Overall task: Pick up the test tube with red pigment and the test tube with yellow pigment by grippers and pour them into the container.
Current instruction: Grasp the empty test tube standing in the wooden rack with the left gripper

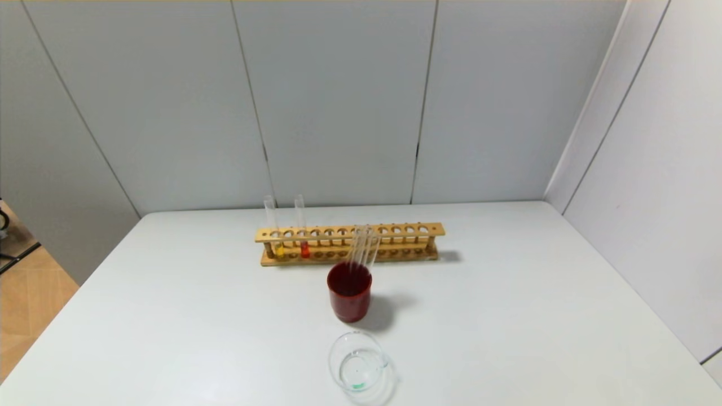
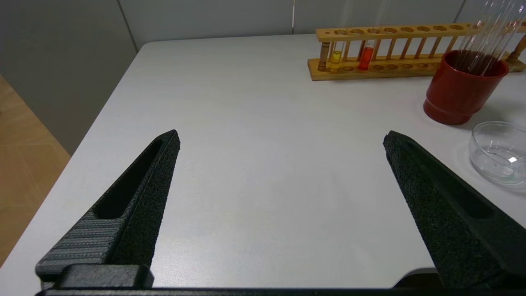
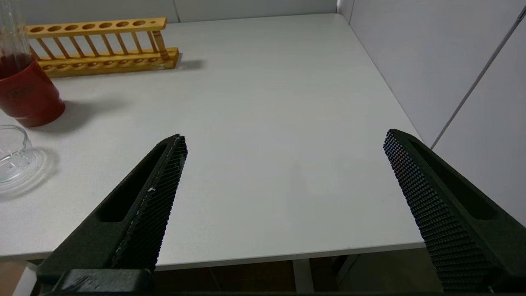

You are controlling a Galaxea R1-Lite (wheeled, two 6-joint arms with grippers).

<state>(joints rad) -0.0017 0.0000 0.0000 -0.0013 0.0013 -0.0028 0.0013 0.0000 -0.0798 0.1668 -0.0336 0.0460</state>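
The test tube with yellow pigment (image 1: 278, 248) and the test tube with red pigment (image 1: 304, 248) stand upright at the left end of a wooden rack (image 1: 395, 230). Both also show in the left wrist view, the yellow tube (image 2: 336, 57) beside the red tube (image 2: 366, 58). The container, a clear glass beaker (image 1: 359, 366), sits near the table's front edge; it also shows in the left wrist view (image 2: 498, 151) and the right wrist view (image 3: 12, 158). My left gripper (image 2: 281, 137) is open and empty over the table's front left. My right gripper (image 3: 283, 139) is open and empty at the front right edge. Neither gripper shows in the head view.
A dark red cup (image 1: 350, 296) holding several colourless tubes (image 1: 362, 248) stands between the rack and the beaker. The white table (image 1: 536, 316) is bounded by grey walls behind and a wall close on the right.
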